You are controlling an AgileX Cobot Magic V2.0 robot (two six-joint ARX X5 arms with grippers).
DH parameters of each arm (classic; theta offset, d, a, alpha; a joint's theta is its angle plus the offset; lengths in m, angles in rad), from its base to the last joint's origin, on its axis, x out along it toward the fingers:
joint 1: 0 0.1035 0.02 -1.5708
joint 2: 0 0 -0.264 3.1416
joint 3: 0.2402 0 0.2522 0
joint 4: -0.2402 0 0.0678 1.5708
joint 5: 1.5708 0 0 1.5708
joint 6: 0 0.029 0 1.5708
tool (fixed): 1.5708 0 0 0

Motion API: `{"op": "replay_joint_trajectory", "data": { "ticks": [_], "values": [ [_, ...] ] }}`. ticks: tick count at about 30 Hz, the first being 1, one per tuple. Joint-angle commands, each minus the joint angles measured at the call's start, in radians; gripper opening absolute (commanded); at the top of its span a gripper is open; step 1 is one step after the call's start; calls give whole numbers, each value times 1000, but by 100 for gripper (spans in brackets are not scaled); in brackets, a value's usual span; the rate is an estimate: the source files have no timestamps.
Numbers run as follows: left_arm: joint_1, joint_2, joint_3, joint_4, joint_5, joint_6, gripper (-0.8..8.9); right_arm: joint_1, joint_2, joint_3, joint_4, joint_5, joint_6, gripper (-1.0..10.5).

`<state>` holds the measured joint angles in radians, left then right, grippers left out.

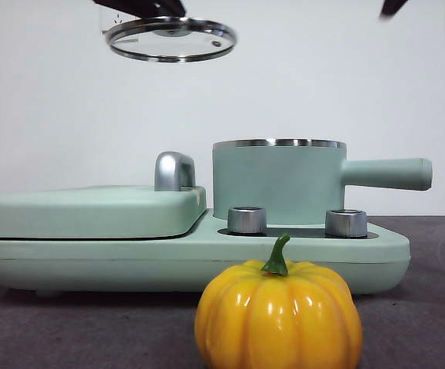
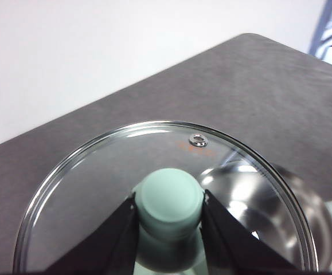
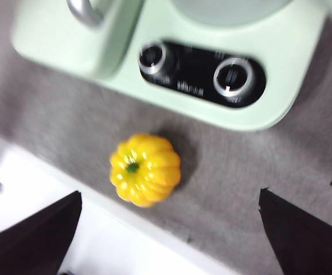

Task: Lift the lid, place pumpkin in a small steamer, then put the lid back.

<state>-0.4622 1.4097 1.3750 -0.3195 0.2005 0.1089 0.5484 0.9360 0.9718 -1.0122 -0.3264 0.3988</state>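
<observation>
Two grippers are at work above a grey table (image 1: 430,307): the left gripper (image 2: 170,207), seen in the front view only as a dark tip at the top edge, has its black jaws clamped on the mint-green knob (image 2: 171,197) of the lid (image 1: 171,39), which hangs high in the air, up and to the left of the small steamer (image 1: 280,181). That steamer sits uncovered on the mint-green cooker base (image 1: 191,257), its long handle (image 1: 387,174) pointing right, behind two steel dials (image 1: 247,220). Beside it lies the flat griddle cover (image 1: 91,209) with its chrome handle (image 1: 174,171). On the table just in front of the base rests the pumpkin (image 1: 278,315), upright, stem up. Hovering above the pumpkin, the right gripper (image 3: 168,229) has its jaws spread wide and holds nothing.
</observation>
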Motion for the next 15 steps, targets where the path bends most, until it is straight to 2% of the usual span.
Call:
{"op": "replay_joint_trajectory", "data": {
  "ticks": [1, 7, 12, 15],
  "values": [
    [19, -11, 25, 26, 2, 3, 19, 98, 72, 19, 19, 57, 48, 492],
    [76, -11, 25, 26, 2, 3, 19, 266, 246, 36, 71, 132, 74, 492],
    [117, -11, 25, 28, 2, 3, 19, 354, 397, 94, 73, 153, 69, 506],
    [138, -11, 25, 28, 2, 3, 19, 389, 478, 139, 71, 181, 58, 556]
  ]
}}
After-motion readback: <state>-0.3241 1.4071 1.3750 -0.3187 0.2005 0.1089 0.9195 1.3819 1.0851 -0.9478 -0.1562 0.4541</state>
